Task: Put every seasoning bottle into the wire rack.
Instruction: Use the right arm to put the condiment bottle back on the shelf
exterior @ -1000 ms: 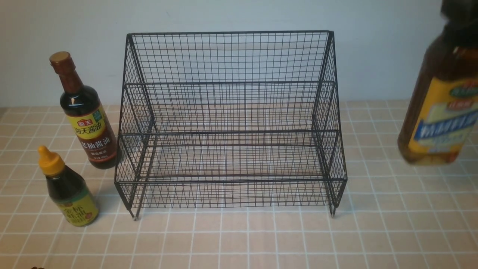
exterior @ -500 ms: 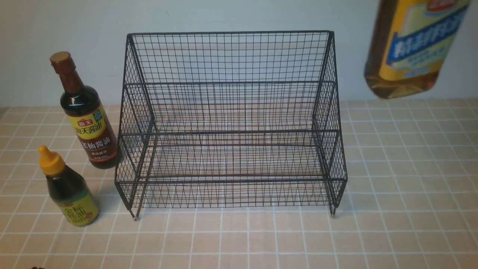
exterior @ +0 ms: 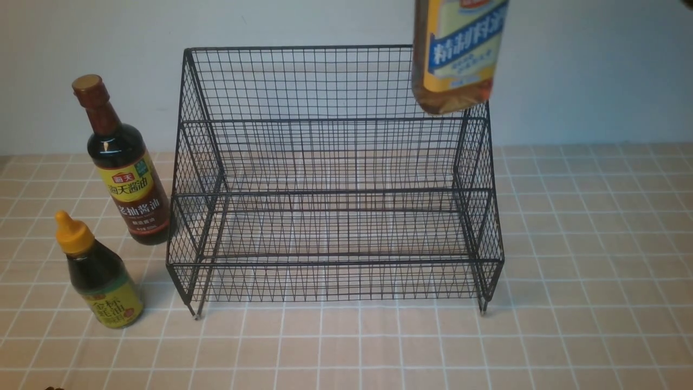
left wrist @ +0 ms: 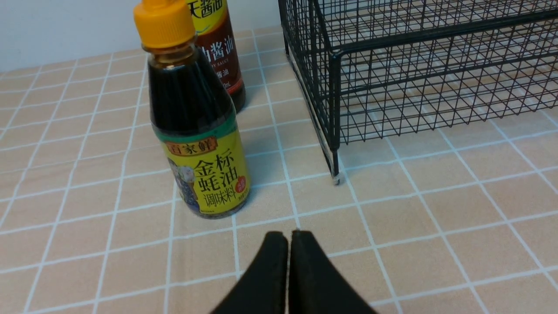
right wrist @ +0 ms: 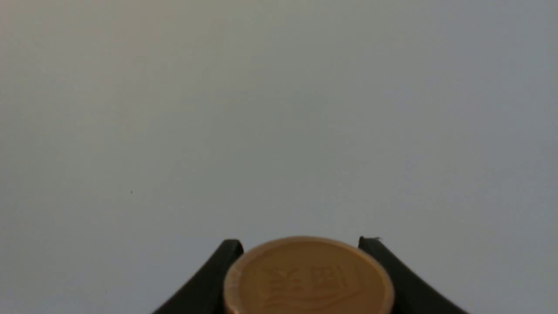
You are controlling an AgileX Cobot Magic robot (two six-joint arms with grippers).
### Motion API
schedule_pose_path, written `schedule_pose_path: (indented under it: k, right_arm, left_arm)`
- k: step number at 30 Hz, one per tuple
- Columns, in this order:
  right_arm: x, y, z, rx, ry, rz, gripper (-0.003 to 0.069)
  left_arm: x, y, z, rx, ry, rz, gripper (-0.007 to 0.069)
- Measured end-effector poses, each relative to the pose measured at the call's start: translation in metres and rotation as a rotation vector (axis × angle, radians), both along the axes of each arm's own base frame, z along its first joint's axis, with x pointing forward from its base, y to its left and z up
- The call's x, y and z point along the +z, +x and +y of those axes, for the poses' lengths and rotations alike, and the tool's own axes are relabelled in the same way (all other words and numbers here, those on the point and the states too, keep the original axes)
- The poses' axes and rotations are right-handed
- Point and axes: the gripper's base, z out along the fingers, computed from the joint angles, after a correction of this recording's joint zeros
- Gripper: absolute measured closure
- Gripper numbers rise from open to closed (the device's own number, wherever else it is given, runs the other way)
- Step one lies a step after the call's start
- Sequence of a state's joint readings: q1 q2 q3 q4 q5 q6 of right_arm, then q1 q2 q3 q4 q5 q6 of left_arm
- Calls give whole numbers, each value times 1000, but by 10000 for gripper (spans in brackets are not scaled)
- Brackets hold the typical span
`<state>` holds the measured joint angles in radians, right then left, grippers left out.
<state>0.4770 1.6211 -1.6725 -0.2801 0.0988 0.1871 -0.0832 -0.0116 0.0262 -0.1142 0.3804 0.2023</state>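
The large amber bottle (exterior: pixel 457 54) with a yellow-blue label hangs in the air above the right end of the black wire rack (exterior: pixel 333 179). Its top is cut off by the front view's edge. My right gripper (right wrist: pixel 301 244) is shut on this bottle's tan cap (right wrist: pixel 307 277). The tall soy bottle (exterior: pixel 122 162) stands left of the rack. The small dark bottle (exterior: pixel 97 273) with a yellow nozzle cap stands in front of it, and also shows in the left wrist view (left wrist: pixel 192 117). My left gripper (left wrist: pixel 287 237) is shut and empty, low over the table near the small bottle.
The table (exterior: pixel 595 303) is covered in a beige tile-pattern cloth. A plain pale wall (exterior: pixel 595 70) stands right behind the rack. The rack's tiers hold nothing.
My right gripper has carried the amber bottle up and to the left, from beside the rack's right side to above its right end. The left gripper and the other bottles have not moved.
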Motion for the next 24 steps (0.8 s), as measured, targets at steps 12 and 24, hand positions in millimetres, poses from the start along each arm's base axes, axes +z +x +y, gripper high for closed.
schedule_pose_path:
  k: [12, 24]
  right_arm:
    - [-27, 46, 17, -15, -21, 35, 347]
    - [-47, 62, -7, -110, -39, 212, 348]
  left_arm:
    - [0, 0, 0, 0, 0, 0, 634]
    - [0, 0, 0, 0, 0, 0, 634]
